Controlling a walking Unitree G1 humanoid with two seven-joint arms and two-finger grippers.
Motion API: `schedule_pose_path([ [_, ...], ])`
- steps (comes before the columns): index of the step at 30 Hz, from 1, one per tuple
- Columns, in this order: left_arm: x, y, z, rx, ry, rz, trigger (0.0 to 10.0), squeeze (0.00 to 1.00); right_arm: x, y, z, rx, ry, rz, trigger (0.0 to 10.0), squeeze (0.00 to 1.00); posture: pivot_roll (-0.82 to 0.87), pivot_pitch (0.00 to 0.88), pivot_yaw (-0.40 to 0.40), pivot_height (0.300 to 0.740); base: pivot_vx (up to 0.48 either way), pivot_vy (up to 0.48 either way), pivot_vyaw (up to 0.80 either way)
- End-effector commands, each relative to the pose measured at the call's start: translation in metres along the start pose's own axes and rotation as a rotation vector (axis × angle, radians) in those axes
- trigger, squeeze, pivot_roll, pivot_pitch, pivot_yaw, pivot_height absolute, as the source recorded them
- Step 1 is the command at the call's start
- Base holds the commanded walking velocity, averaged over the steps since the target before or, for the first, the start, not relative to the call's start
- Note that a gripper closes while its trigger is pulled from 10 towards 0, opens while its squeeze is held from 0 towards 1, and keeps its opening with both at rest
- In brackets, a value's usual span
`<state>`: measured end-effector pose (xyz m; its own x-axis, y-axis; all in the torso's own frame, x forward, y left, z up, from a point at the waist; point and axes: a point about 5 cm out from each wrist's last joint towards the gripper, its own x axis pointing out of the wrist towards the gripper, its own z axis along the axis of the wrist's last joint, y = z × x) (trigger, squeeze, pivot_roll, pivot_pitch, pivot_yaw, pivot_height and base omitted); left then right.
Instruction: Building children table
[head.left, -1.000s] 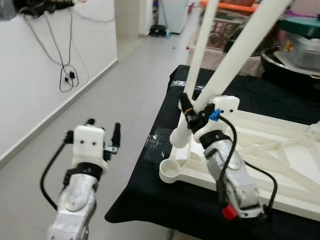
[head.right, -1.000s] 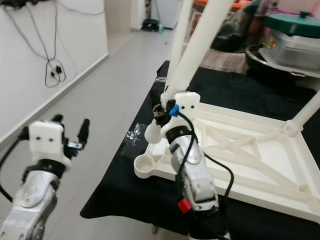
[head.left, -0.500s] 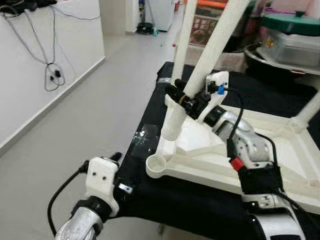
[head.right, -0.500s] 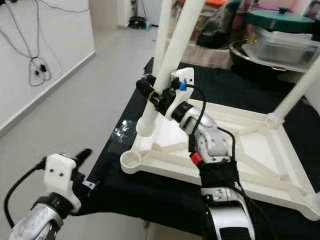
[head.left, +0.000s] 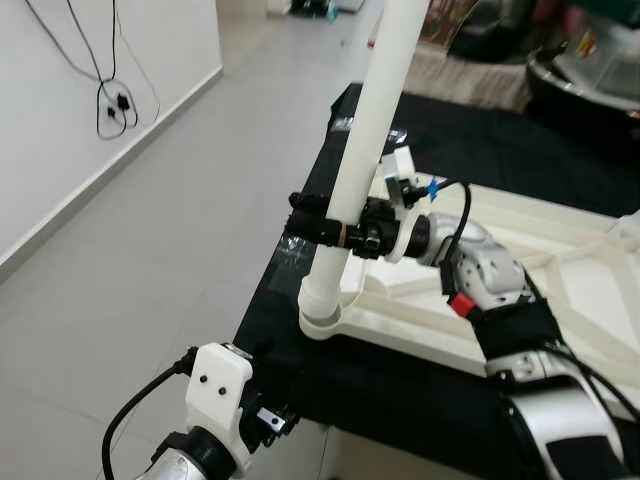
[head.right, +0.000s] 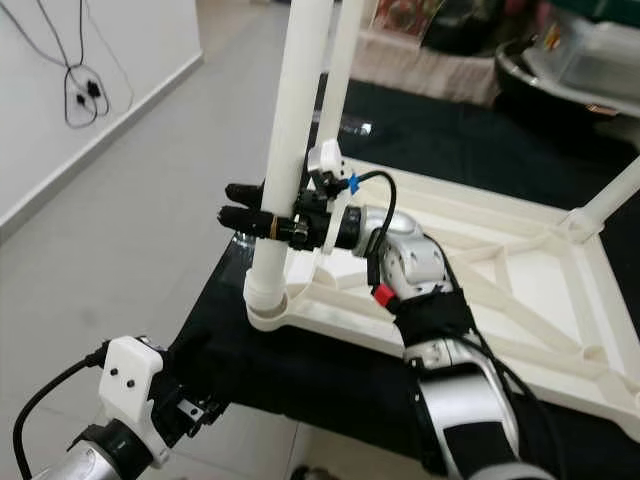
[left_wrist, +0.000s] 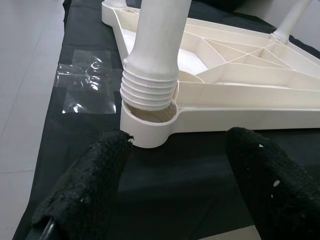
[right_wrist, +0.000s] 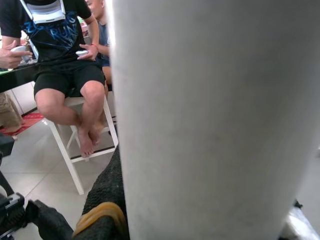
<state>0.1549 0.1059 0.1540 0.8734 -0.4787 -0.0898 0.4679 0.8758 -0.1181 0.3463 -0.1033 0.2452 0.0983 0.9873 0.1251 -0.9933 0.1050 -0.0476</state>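
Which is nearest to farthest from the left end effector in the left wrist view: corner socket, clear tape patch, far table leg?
1. Corner socket of the table frame, right ahead of the left end effector, with the threaded leg entering it.
2. Clear tape patch, farther along the black cloth.
3. Far table leg, across the frame.

Light even and bright in my head views, soft daylight quality; no hard shadows on the grey floor (head.left: 150, 230). The black cloth (head.left: 300, 370) on the table reads very dark, detail lost. Far top edge smeared: pots and clutter soft. The white leg (head.right: 290, 130) is near blown out, surface texture gone. Left wrist view sharp on the leg's ribbed end (left_wrist: 149, 90); glare on the clear tape patch (left_wrist: 87, 90); my tool's fingers (left_wrist: 82, 192) soft in the foreground. Right wrist view: leg unfocused, a seated person (right_wrist: 65, 65) behind reasonably sharp.
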Motion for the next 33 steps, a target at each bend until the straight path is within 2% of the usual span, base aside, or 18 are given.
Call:
schedule_pose_path([
  [1,-0.002,-0.001,-0.002,-0.006,0.019,-0.011,10.0,0.00,-0.001,0.000,0.001,-0.018,0.013,0.020,10.0,0.00,0.15,0.194,-0.108,0.740,0.000,0.000,0.00],
  [9,-0.008,-0.005,0.000,0.006,0.031,-0.022,10.0,0.00,-0.007,-0.002,-0.001,-0.034,0.026,0.100,10.0,0.00,0.15,0.200,-0.110,0.740,0.000,0.000,0.00],
  [16,-0.010,-0.008,0.000,0.010,0.038,-0.027,10.0,0.00,-0.003,0.000,-0.006,-0.048,0.080,0.193,10.0,0.00,0.16,0.190,-0.119,0.740,0.000,0.000,0.00],
  [19,-0.010,-0.007,0.001,0.018,0.035,-0.018,10.0,0.00,0.002,0.002,-0.005,-0.075,0.112,0.270,10.0,0.00,0.16,0.174,-0.123,0.740,0.000,0.000,0.00],
  [21,-0.010,-0.007,0.001,0.018,0.035,-0.018,10.0,0.00,0.002,0.002,-0.005,-0.075,0.112,0.270,10.0,0.00,0.16,0.174,-0.123,0.740,0.000,0.000,0.00],
  [27,-0.012,-0.007,-0.001,0.025,0.045,-0.017,10.0,0.00,0.013,0.012,0.006,-0.138,0.071,0.371,10.0,0.00,0.17,0.156,-0.115,0.740,0.000,0.000,0.00],
  [33,-0.013,-0.008,-0.003,0.024,0.054,-0.023,10.0,0.00,0.016,0.016,0.011,-0.162,0.049,0.393,10.0,0.00,0.16,0.137,-0.110,0.740,0.000,0.000,0.00],
])
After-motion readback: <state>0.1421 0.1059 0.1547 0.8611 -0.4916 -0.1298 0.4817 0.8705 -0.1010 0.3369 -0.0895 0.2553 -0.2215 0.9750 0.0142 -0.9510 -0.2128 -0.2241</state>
